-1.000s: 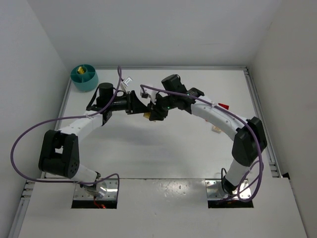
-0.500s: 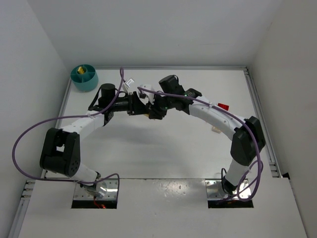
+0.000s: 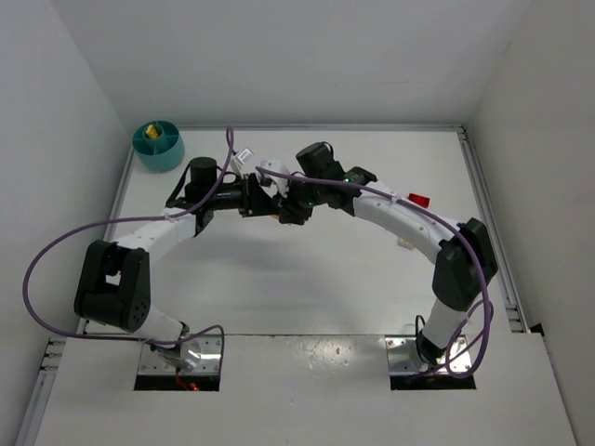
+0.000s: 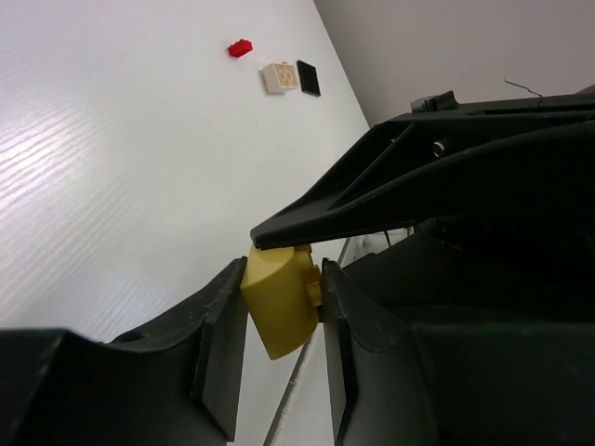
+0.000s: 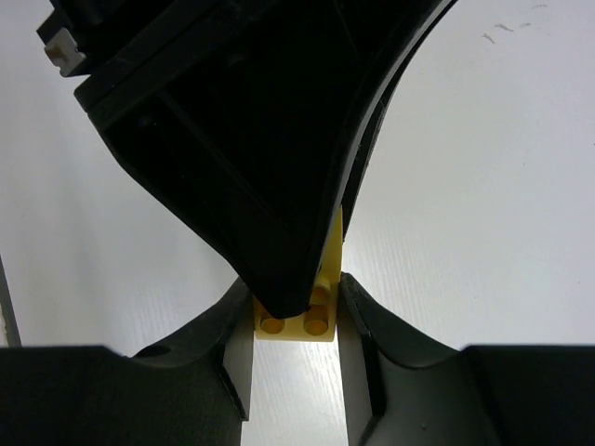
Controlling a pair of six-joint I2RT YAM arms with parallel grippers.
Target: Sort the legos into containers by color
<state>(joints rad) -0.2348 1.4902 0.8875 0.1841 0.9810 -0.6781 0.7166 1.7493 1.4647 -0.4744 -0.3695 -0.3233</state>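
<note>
The teal bowl sits in the far-left corner of the bench. Mid-bench, the left pincer pinches the yellow lego. The right pincer, facing it, grips the same lego. The left one is nearer the bowl.

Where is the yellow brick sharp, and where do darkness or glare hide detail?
Left wrist: yellow brick sharp, own fingers dark and slightly soft. Right wrist: the brick's studs clear, the other arm's finger a featureless black mass, table bright. Top external: even light, brick only a speck.
</note>
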